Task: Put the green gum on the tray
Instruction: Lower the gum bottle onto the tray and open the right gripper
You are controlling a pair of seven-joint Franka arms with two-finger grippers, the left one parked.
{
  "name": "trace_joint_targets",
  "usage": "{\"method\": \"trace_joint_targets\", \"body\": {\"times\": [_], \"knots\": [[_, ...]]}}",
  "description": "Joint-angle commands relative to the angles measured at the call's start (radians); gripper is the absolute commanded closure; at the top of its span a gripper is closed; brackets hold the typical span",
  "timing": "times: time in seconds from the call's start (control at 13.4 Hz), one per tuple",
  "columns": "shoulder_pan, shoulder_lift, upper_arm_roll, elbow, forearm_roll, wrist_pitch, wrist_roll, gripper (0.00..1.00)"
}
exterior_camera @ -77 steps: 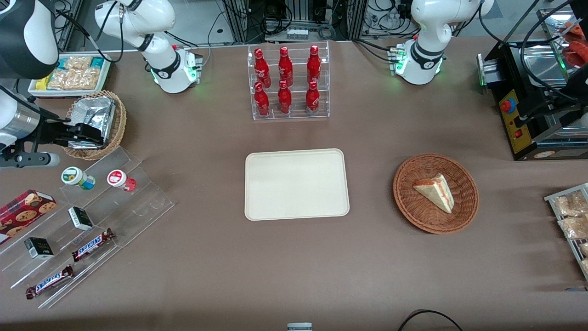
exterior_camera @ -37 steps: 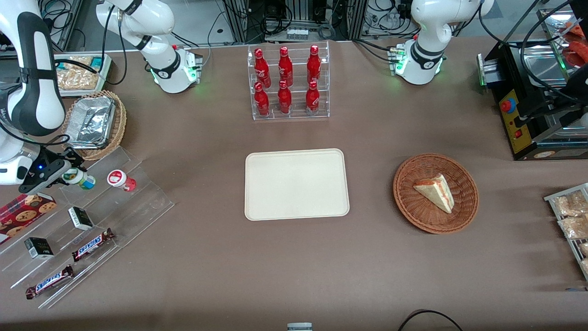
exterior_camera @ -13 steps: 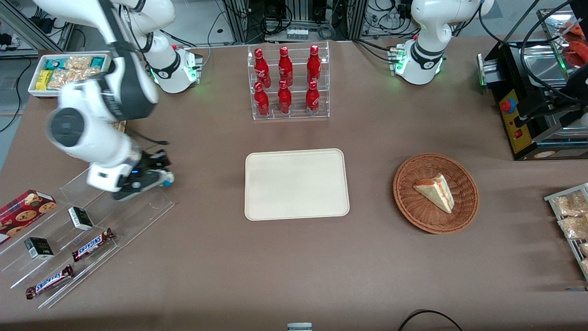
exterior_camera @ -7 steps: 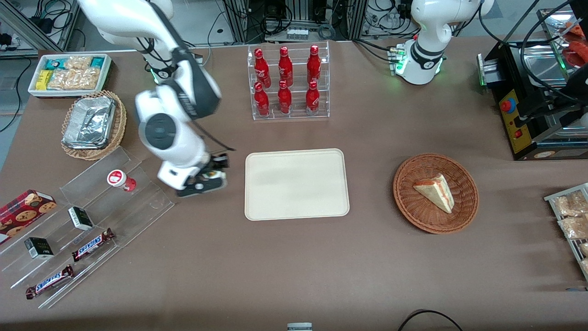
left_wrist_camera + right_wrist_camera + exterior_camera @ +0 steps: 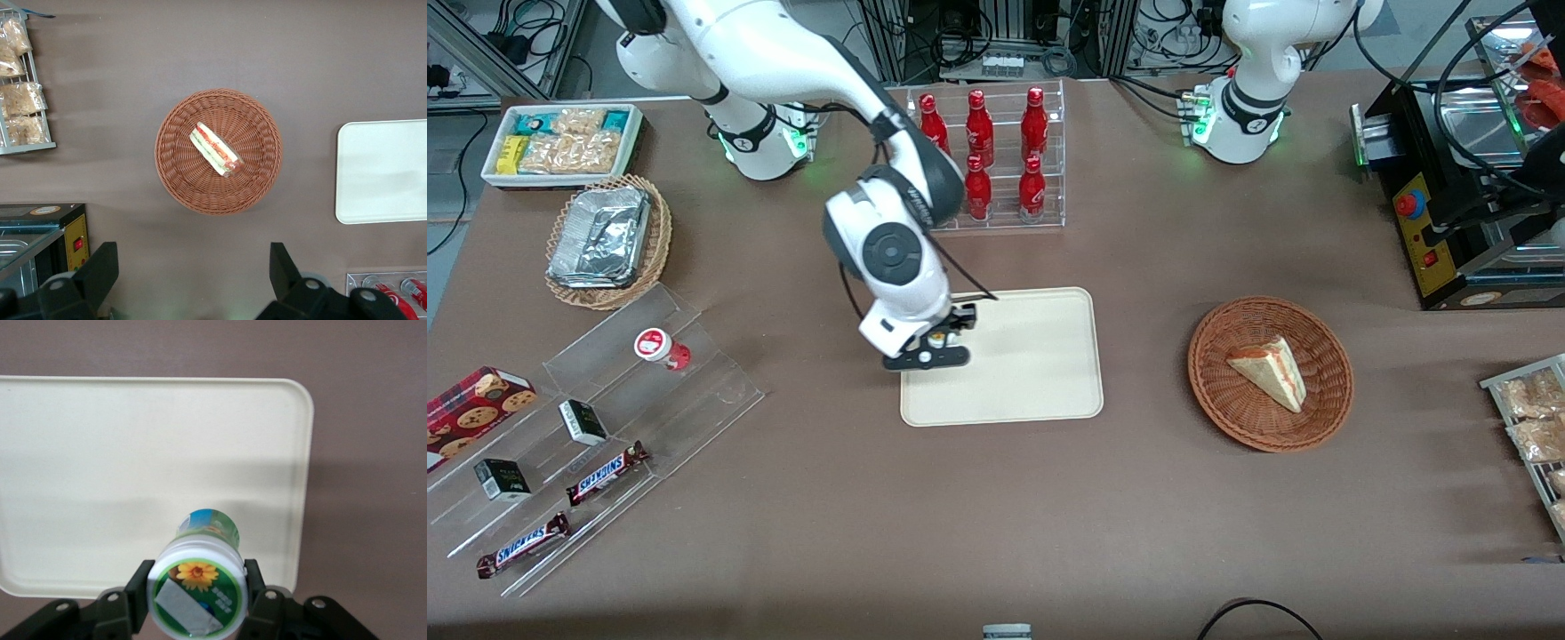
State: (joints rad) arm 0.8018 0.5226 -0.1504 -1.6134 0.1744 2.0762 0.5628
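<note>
- Gripper (image 5: 938,342) of the working arm hangs over the tray (image 5: 1040,356), at the tray's end nearest the working arm's side of the table; its two fingers (image 5: 257,597) pinch the green gum (image 5: 197,593) by the sides of the white lid.
- Green gum is carried clear of the tray, body pointing down at the cream surface; the grip is on the lid itself.
- Tray is bare beneath the canister, so any spot here looks fit for setting down; the canister sits over the part close to one rounded corner.
- Red-lidded canister (image 5: 660,348) stands on the clear acrylic stand (image 5: 694,382), toward the working arm's end.
- Wicker basket (image 5: 1270,373) with the sandwich lies toward the parked arm's end, well apart.
- Half a second ago the gripper was still over bare table beside the tray; now it has crossed the rim. Seconds earlier the gum stood on the stand beside the red one.
</note>
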Motion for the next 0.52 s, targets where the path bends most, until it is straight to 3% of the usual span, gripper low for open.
{"method": "trace_joint_targets", "body": {"times": [0.0, 0.45], "knots": [[0.042, 0.075, -0.012, 0.073, 0.025, 0.056, 0.081, 1.00], [0.097, 0.184, -0.012, 0.118, 0.025, 0.169, 0.169, 1.00]]}}
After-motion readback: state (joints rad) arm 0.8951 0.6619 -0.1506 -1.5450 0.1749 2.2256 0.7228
